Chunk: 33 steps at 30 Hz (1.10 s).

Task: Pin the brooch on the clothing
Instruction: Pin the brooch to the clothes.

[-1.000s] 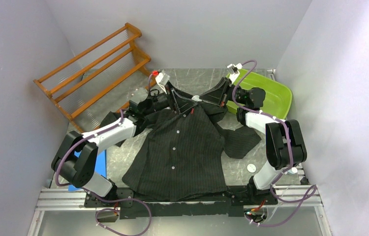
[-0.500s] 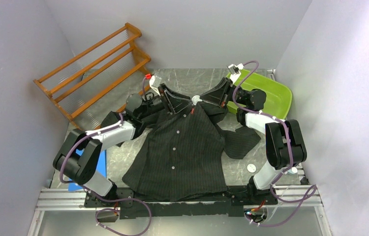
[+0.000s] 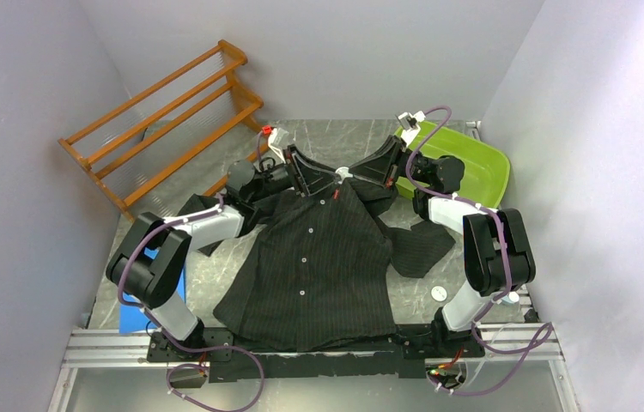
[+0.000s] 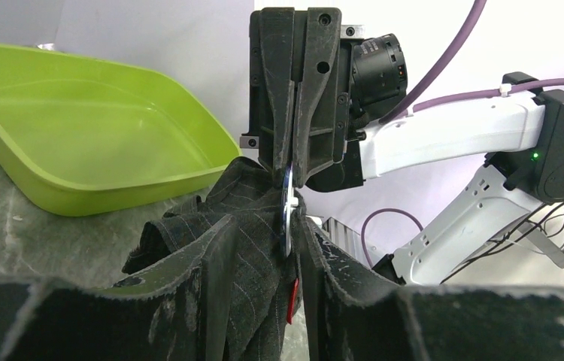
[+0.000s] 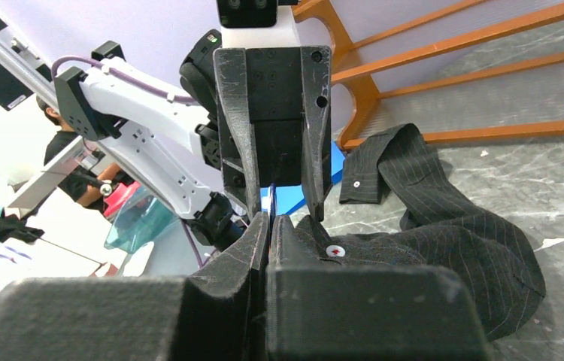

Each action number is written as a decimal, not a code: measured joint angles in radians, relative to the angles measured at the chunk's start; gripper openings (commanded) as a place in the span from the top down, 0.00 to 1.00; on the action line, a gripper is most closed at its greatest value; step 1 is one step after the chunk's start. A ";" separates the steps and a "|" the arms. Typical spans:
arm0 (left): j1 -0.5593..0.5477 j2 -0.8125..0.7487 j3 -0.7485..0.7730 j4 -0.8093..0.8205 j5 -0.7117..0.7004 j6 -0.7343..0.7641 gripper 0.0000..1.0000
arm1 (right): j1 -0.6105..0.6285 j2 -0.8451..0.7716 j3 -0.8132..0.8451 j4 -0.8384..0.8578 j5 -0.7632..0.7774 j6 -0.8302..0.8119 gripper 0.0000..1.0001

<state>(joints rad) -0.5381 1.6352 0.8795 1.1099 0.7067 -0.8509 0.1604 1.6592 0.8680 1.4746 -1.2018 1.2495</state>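
Note:
The black pinstriped shirt (image 3: 318,257) lies front up on the table, its collar lifted between both grippers. My left gripper (image 3: 310,177) is part open around a bunched fold of the collar fabric (image 4: 245,241), with a red tag (image 4: 292,301) hanging below. My right gripper (image 3: 365,171) faces it and is shut on the brooch (image 4: 286,214), a thin round disc seen edge-on and pressed against the fabric. In the right wrist view my right gripper (image 5: 268,226) is closed tight, with a white button (image 5: 334,250) just beside it.
A green tub (image 3: 473,163) stands at the back right, behind my right gripper. A wooden rack (image 3: 164,120) stands at the back left. A blue item (image 3: 174,287) lies by the left arm. A small white disc (image 3: 440,293) lies on the table near the right base.
The left arm has shifted: its elbow swung towards the back and the wrist turned. Both grippers stay at the collar. The right arm has not moved.

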 measured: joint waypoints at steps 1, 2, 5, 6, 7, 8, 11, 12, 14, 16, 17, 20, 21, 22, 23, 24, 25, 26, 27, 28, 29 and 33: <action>0.000 0.004 0.005 0.000 0.003 -0.004 0.62 | 0.000 0.000 0.000 0.000 0.000 0.000 1.00; 0.000 0.006 0.008 0.000 0.004 -0.006 0.63 | 0.000 0.000 0.000 0.000 0.000 0.000 1.00; 0.000 0.010 0.010 0.001 0.008 -0.010 0.68 | 0.000 0.000 0.000 0.000 0.000 0.000 1.00; 0.000 0.013 0.010 0.000 0.011 -0.010 0.69 | 0.000 0.000 0.000 0.000 0.000 0.000 1.00; 0.000 0.016 0.012 0.000 0.014 -0.010 0.69 | 0.000 0.000 0.000 0.000 0.000 0.000 1.00; 0.000 0.017 0.014 0.000 0.018 -0.011 0.68 | 0.000 0.000 0.000 0.000 0.000 0.000 1.00; 0.000 0.018 0.019 -0.001 0.027 -0.011 0.64 | 0.000 0.000 0.000 0.000 0.000 0.000 1.00; -0.001 0.018 0.020 -0.002 0.029 -0.009 0.65 | 0.000 0.000 0.000 0.000 0.000 0.000 1.00; -0.002 0.018 0.021 -0.011 0.030 -0.008 0.65 | 0.000 0.000 0.000 0.000 0.000 0.000 1.00; -0.005 0.018 0.021 -0.023 0.031 -0.008 0.65 | 0.000 0.000 0.000 0.001 0.000 0.001 1.00; -0.006 0.018 0.021 -0.029 0.031 -0.008 0.66 | 0.000 0.000 0.000 0.001 0.000 0.001 1.00; -0.011 0.018 0.021 -0.036 0.033 -0.008 0.73 | 0.000 0.000 0.000 0.001 0.000 0.001 1.00; -0.012 0.018 0.021 -0.037 0.034 -0.008 0.77 | 0.000 0.000 0.000 0.000 0.000 0.001 1.00; -0.013 0.018 0.021 -0.037 0.034 -0.008 0.81 | 0.000 0.000 0.000 0.001 0.000 0.001 1.00; -0.015 0.018 0.021 -0.035 0.034 -0.008 0.85 | 0.000 0.000 0.000 0.000 0.000 0.001 1.00; -0.016 0.018 0.021 -0.033 0.035 -0.008 0.91 | 0.000 0.000 0.000 0.001 0.000 0.001 1.00; -0.017 0.018 0.021 -0.029 0.038 -0.008 0.96 | 0.000 0.000 0.000 0.001 0.000 0.001 1.00; -0.017 0.018 0.021 -0.026 0.039 -0.011 0.97 | 0.000 0.000 0.000 0.001 0.001 0.001 1.00; -0.018 0.018 0.022 -0.021 0.042 -0.011 0.97 | 0.000 0.000 0.000 0.001 0.001 0.001 0.93; -0.018 0.019 0.023 -0.016 0.043 -0.012 0.97 | 0.000 0.000 0.000 0.001 0.002 0.002 0.86; -0.018 0.020 0.023 -0.013 0.044 -0.013 0.97 | 0.000 0.000 -0.001 0.001 0.003 0.003 0.77; -0.018 0.031 0.024 -0.008 0.049 -0.019 0.97 | -0.001 -0.013 -0.017 -0.028 0.025 -0.021 0.36</action>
<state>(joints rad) -0.5560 1.6665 0.9039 1.1023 0.7559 -0.8700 0.1596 1.6466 0.8509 1.4464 -1.1767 1.2289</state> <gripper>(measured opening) 0.048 0.397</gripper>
